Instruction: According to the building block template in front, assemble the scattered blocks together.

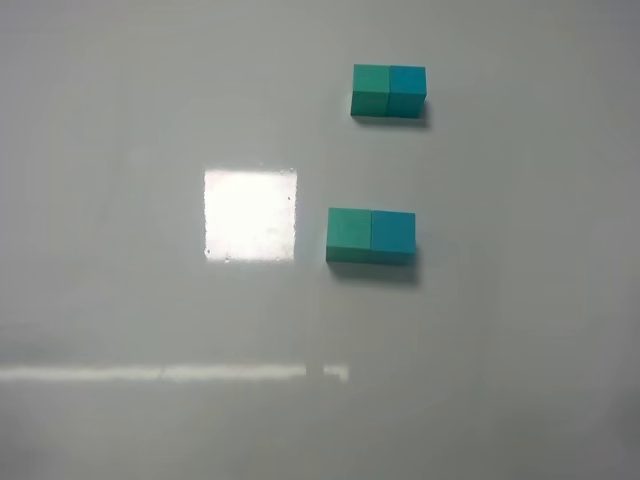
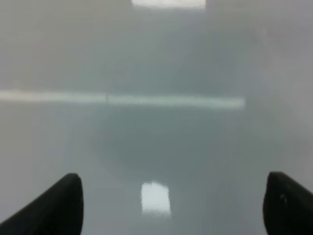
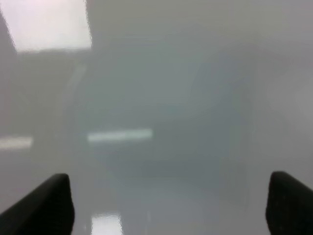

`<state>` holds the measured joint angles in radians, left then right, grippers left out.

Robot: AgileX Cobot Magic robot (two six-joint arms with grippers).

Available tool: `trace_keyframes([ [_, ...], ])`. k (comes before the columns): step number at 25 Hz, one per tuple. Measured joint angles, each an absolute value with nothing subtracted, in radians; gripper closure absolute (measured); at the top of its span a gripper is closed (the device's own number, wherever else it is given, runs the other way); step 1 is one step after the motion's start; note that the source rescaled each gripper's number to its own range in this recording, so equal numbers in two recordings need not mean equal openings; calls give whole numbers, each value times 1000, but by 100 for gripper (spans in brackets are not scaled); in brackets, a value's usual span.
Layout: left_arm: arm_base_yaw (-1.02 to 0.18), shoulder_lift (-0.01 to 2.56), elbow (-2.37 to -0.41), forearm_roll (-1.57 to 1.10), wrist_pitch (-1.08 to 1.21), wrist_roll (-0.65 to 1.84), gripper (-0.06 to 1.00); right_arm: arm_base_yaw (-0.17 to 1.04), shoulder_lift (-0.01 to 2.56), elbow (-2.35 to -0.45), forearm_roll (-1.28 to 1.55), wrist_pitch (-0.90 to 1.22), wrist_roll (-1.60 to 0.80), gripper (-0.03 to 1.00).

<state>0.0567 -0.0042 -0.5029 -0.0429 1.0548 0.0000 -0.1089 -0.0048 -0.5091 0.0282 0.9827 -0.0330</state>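
Note:
In the exterior high view the building block template (image 1: pixel 389 91) lies at the back, a teal-green cube on the left joined to a cyan-blue cube on the right. Nearer the front, the two scattered blocks stand side by side and touching: the teal-green cube (image 1: pixel 349 235) on the left, the cyan-blue cube (image 1: pixel 393 237) on the right. Neither arm shows in that view. The left gripper (image 2: pixel 171 198) is open over bare table, with nothing between its fingers. The right gripper (image 3: pixel 168 198) is also open and empty. No block shows in either wrist view.
The grey glossy table (image 1: pixel 120 300) carries a bright square glare patch (image 1: pixel 250 215) left of the front pair and a thin reflected light strip (image 1: pixel 170 373) nearer the front.

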Motion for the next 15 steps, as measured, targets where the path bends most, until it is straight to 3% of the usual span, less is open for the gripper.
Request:
trace_keyframes([
  [15, 67, -4, -503, -58, 1052, 0, 18, -109, -5, -509, 28, 983, -33, 12],
])
